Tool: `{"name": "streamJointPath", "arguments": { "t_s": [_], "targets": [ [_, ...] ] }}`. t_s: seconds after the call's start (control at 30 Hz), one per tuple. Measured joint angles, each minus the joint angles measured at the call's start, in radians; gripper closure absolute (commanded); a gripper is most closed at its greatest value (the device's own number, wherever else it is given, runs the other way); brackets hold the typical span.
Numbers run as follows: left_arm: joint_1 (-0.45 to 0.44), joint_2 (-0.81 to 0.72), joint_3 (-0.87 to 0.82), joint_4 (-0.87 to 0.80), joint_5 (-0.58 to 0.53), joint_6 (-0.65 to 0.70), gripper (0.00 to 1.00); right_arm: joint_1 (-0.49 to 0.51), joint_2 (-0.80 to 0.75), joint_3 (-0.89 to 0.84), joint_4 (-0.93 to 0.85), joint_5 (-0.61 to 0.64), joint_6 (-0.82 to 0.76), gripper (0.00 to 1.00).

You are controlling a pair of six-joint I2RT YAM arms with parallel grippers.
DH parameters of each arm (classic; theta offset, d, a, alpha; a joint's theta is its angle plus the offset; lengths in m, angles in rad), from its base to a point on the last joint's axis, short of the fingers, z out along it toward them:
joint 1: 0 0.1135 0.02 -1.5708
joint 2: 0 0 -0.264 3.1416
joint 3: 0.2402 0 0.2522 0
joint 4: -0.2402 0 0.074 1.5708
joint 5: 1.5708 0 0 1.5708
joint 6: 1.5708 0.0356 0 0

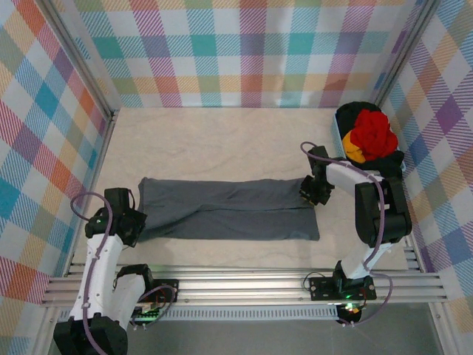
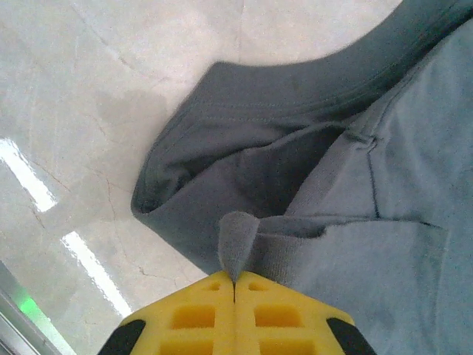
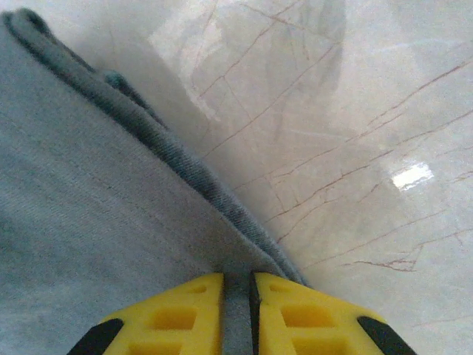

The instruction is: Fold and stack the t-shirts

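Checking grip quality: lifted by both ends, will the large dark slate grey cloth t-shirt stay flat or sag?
Probably sags: the grey t-shirt lies limp, and cloth bunches into a soft peak in the left gripper. Likely slides on the glossy table. Thin hem pinch in the right gripper might slip.

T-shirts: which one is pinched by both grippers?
The dark grey t-shirt, laid out as a long band, with the left gripper and right gripper shut on its ends. The red, orange-yellow and black ones sit bunched in the far right corner.
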Motion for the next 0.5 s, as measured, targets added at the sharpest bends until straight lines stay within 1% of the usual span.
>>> {"name": "streamJointPath", "arguments": {
  "t_s": [0.13, 0.27, 0.37, 0.5],
  "targets": [
    [-0.006, -0.012, 0.021, -0.021, -0.036, -0.013, 1.00, 0.000, 0.000, 0.001, -0.010, 0.006, 0.000, 0.82],
    [-0.006, -0.003, -0.006, -0.010, -0.055, -0.019, 1.00, 0.000, 0.000, 0.012, -0.018, 0.006, 0.000, 0.82],
    [-0.006, 0.059, -0.026, 0.021, -0.069, -0.020, 1.00, 0.001, -0.002, 0.015, -0.018, 0.006, 0.000, 0.82],
    [-0.006, 0.216, -0.026, 0.091, -0.100, -0.008, 1.00, 0.002, -0.005, 0.015, -0.026, 0.007, -0.001, 0.82]
  ]
}}
